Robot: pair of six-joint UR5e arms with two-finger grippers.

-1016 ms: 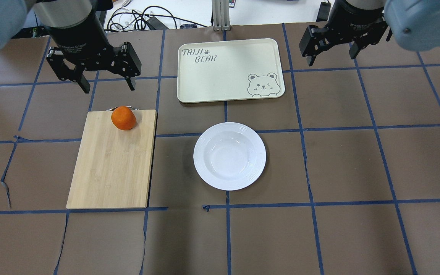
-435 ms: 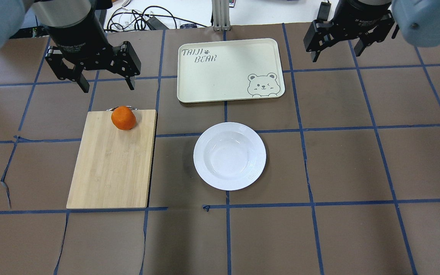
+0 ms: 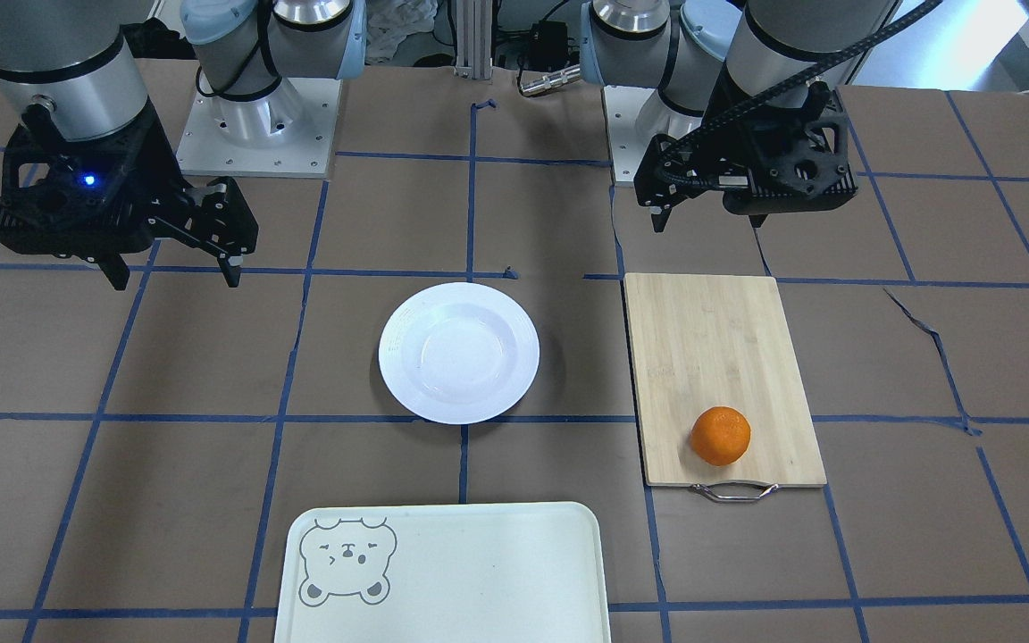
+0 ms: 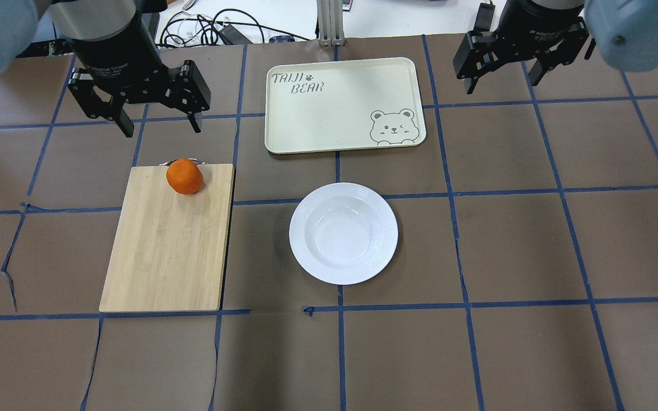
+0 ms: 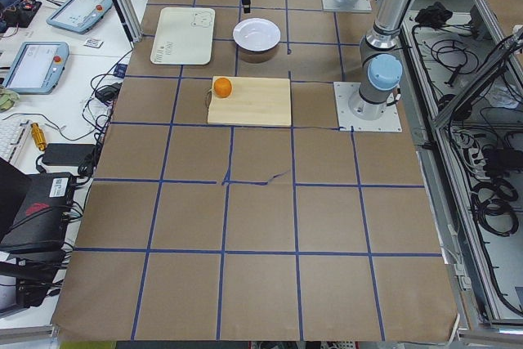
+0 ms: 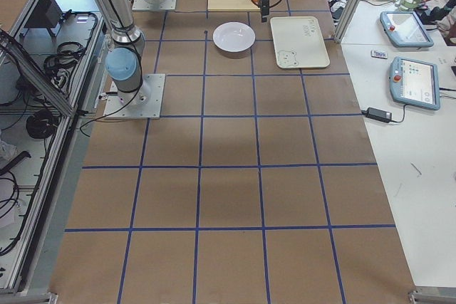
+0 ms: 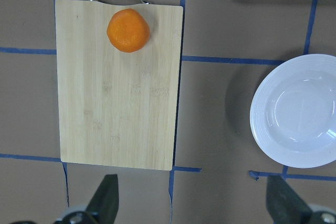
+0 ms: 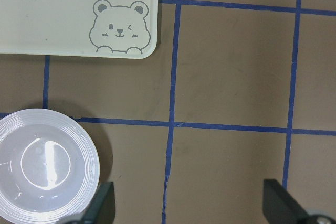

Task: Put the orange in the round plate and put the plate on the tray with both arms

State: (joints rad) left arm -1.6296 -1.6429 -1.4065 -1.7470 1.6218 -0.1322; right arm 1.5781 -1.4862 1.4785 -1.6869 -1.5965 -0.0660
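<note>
The orange (image 4: 184,176) sits on the bamboo cutting board (image 4: 163,251), at the end with the metal handle (image 3: 734,489), on the robot's left side of the surface (image 4: 506,228). The left jaws hang released and spread wide above the surface short of that handled end; nothing is between them and they are clear of the fruit. From the left wrist view the orange (image 7: 128,30) lies far ahead of the two fingertips (image 7: 106,198), toward the left one. The round plate (image 4: 299,234) rests empty mid-surface, apart from the board and near the tray (image 4: 334,114). The right jaws, also released and empty, hover off the tray's right end, well apart from the orange.
</note>
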